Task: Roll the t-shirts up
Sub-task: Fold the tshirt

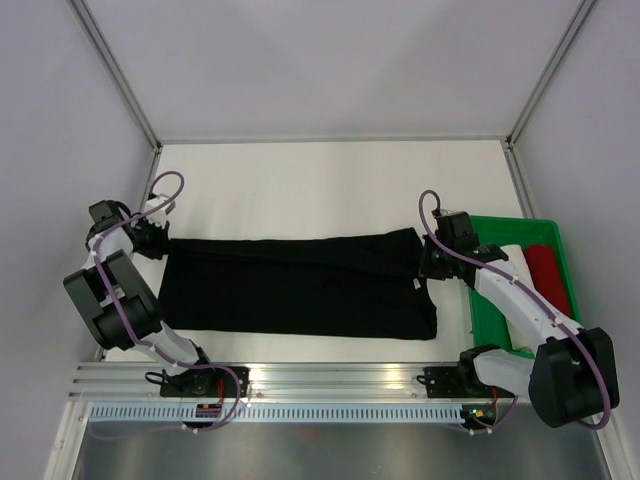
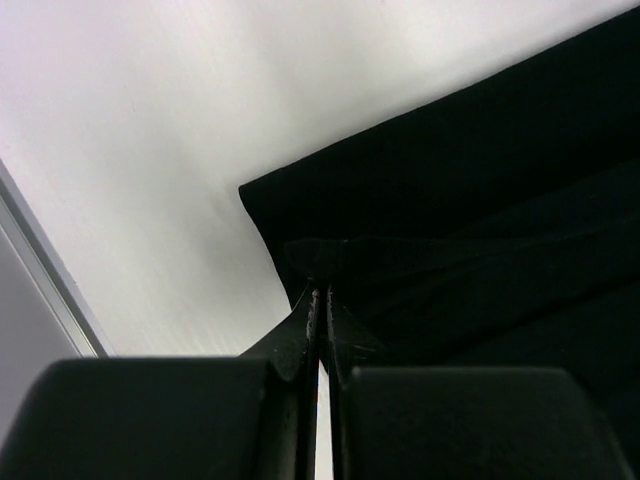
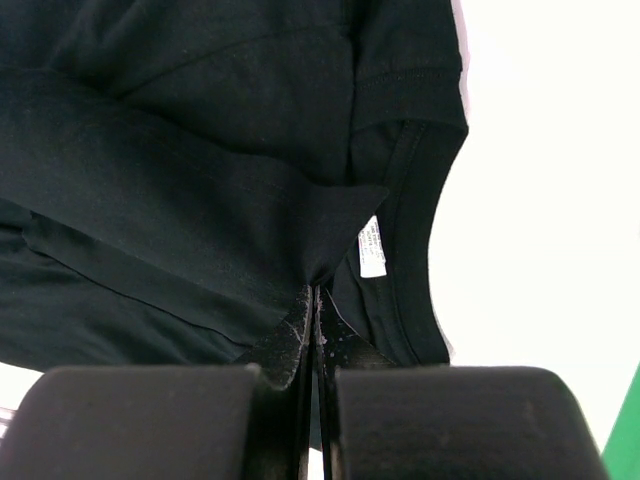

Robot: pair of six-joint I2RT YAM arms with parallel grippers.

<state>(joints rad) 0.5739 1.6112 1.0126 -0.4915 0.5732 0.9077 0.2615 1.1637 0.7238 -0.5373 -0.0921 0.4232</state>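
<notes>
The black t-shirt [image 1: 300, 285] lies across the middle of the overhead frame on the white counter [image 1: 330, 185], folded lengthwise into a long band. It runs from the left gripper [image 1: 160, 240] at mid-left to the right gripper [image 1: 428, 265] at mid-right. Each gripper sits at one end of the band with its jaws pressed together on a pinch of black cloth. Holding both ends at once probably keeps the band taut and straight, so that a fold can be laid or a roll started evenly.

At the right edge of the overhead frame a green bin [image 1: 487, 325] stands on the counter beside the right arm. In it lie a red roll [image 1: 548, 275] and a white roll [image 1: 510, 250], seemingly shirts already done and put aside.

The overhead view gives the whole layout but hides the jaws under the wrists. The left wrist view shows its jaws [image 2: 320, 300] shut on a raised peak of fabric just inside the shirt's hem corner [image 2: 250, 195], with bare counter filling the upper left of that frame. The right wrist view shows what the others miss: the collar curving down the right of centre, a small white neck label [image 3: 372, 246] inside it, and the jaws [image 3: 316, 300] nipping a fold of cloth just left of that label. A sliver of green shows at that frame's lower right corner.
</notes>
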